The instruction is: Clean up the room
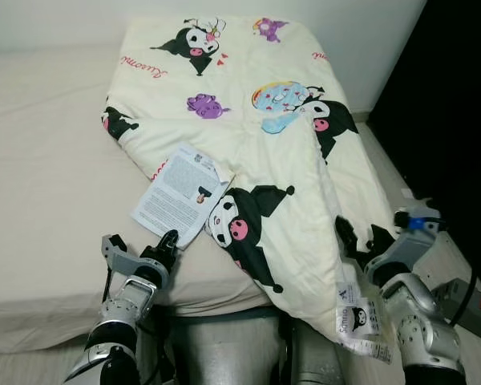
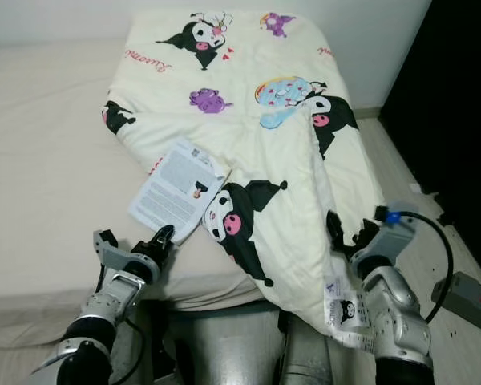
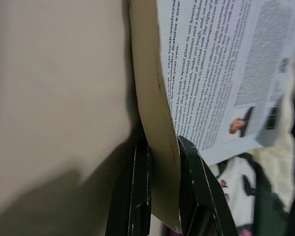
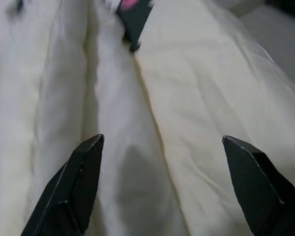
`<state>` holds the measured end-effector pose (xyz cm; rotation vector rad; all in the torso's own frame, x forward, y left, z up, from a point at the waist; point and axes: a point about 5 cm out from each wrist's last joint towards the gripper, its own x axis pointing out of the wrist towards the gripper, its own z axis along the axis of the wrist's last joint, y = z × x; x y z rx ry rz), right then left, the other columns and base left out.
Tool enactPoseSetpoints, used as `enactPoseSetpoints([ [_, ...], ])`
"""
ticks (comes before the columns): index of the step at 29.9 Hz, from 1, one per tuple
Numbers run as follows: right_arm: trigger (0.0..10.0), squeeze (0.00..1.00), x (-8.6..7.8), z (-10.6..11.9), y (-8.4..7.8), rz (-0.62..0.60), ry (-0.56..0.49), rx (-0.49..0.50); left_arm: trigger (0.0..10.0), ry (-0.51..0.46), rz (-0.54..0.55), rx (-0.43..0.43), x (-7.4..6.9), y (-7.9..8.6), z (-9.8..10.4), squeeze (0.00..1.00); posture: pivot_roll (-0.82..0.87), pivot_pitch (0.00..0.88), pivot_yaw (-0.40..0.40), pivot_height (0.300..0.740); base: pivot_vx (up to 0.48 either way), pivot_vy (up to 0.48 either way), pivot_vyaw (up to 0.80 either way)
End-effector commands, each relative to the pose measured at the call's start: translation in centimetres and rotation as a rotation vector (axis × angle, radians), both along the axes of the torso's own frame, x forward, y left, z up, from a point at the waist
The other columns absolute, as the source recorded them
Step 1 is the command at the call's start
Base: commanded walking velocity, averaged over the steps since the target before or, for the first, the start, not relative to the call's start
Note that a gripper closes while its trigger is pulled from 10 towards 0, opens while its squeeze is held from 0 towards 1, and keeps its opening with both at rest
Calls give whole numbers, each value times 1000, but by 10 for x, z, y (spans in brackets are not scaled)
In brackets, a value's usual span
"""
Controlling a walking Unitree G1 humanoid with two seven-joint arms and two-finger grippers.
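Note:
A cream blanket (image 1: 256, 104) printed with black cartoon figures lies spread over the bed, one corner hanging off the front edge. A book (image 1: 180, 191) lies with its printed back cover up beside the blanket, partly lying on its edge. My left gripper (image 1: 167, 243) is at the book's near corner, and in the left wrist view my left gripper (image 3: 162, 147) is shut on the book's page edge (image 3: 155, 123). My right gripper (image 1: 361, 238) hovers open above the blanket's hanging right edge, its fingers (image 4: 78, 172) spread wide over the fabric (image 4: 152, 98).
The bed's beige sheet (image 1: 48, 160) stretches to the left. A white wall runs behind, and a dark opening (image 1: 457, 96) stands at the right. On the floor at the right lies a grey box (image 1: 473, 309). The blanket's label (image 1: 361, 319) dangles near my right arm.

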<state>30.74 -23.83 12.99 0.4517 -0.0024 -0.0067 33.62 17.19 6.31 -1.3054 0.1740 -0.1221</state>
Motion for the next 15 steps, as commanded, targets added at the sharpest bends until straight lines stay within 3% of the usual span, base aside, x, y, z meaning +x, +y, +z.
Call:
enactPoseSetpoints([
  [1, 10000, 0, 0, -4, -3, -12, -2, 107, 0, -63, 4, -16, 5, 6, 13, 0, -140, 288, -1, 556, 0, 0, 0],
  [2, 10000, 0, 4, 2, -2, -3, -50, 219, 0, -100, 27, -14, 8, 14, 22, 0, -132, 275, 0, 556, 0, 0, 0],
  [3, 10000, 0, 4, 2, -2, -3, -50, 219, 0, -100, 27, -14, 8, 14, 22, 0, -132, 275, 0, 556, 0, 0, 0],
  [5, 10000, 0, 10, 11, -1, 31, -130, 392, 0, -154, 82, -4, 10, 29, 36, 0, -123, 264, 0, 556, 0, 0, 0],
  [10, 10000, 0, 13, 13, 1, 57, -156, 446, 0, -186, 113, 9, 10, 38, 46, 0, -108, 252, -2, 556, 0, 0, 0],
  [11, 10000, 0, 17, 11, 11, 116, -145, 465, 0, -231, 155, 44, 6, 52, 61, 0, -84, 231, -3, 556, 0, 0, 0],
  [12, 10000, 0, 17, 11, 11, 116, -145, 465, 0, -231, 155, 44, 6, 52, 61, 0, -84, 231, -3, 556, 0, 0, 0],
  [13, 10000, 0, 21, 8, 23, 175, -126, 465, 0, -272, 185, 80, 0, 65, 74, 0, -67, 222, -6, 556, 0, 0, 0],
  [14, 10000, 0, 21, 8, 23, 175, -126, 465, 0, -272, 185, 80, 0, 65, 74, 0, -67, 222, -6, 556, 0, 0, 0],
  [15, 10000, 0, 24, 4, 35, 220, -94, 457, 0, -302, 206, 113, -6, 73, 85, 0, -52, 211, -6, 556, 0, 0, 0],
])
